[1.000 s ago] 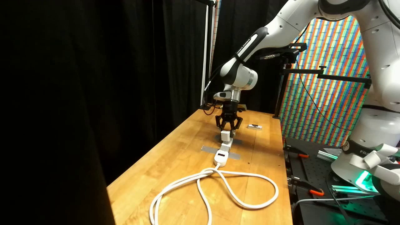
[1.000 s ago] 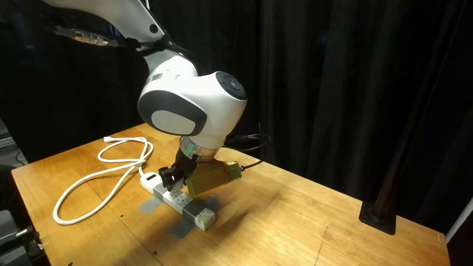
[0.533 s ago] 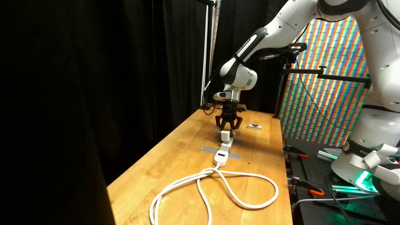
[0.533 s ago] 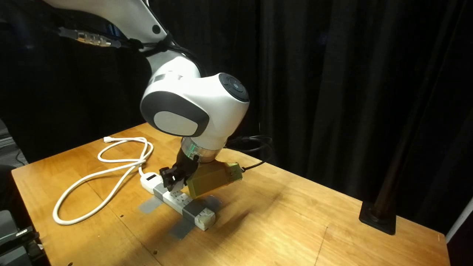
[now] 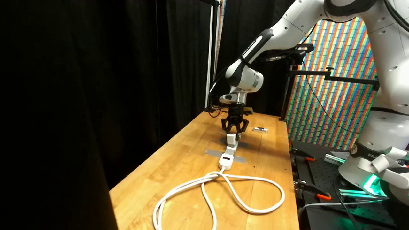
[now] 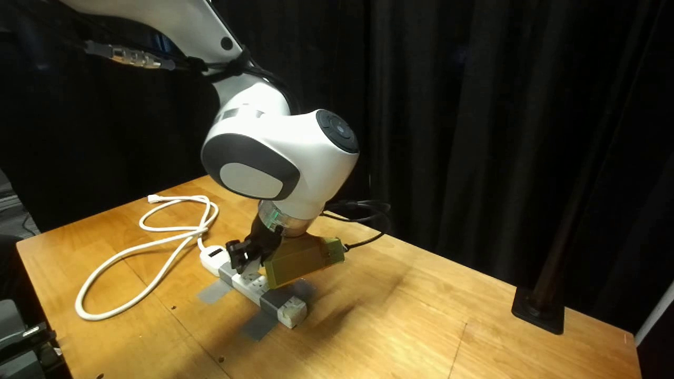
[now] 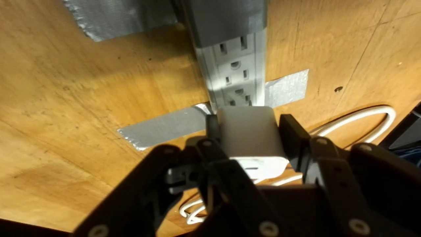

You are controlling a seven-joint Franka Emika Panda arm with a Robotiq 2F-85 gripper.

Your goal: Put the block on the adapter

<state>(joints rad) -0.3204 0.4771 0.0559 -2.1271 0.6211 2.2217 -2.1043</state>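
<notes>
The tool (image 7: 250,126) grips the block (image 7: 249,136) (only an exterior view shows the small dark-topped object (image 5: 260,129)).

The white robot arm (image 5: 289,30), black curtains (image 5: 127,80), perforated plate (image 5: 321,174) and orange-tipped clamps (image 5: 311,188) show a lab.

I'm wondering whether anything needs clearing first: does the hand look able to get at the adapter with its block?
Probably yes: the hand holds the block over the adapter, with nothing visible in the way. The tape leaves some outlets bare. Whether block and adapter touch, I can't tell.
</notes>
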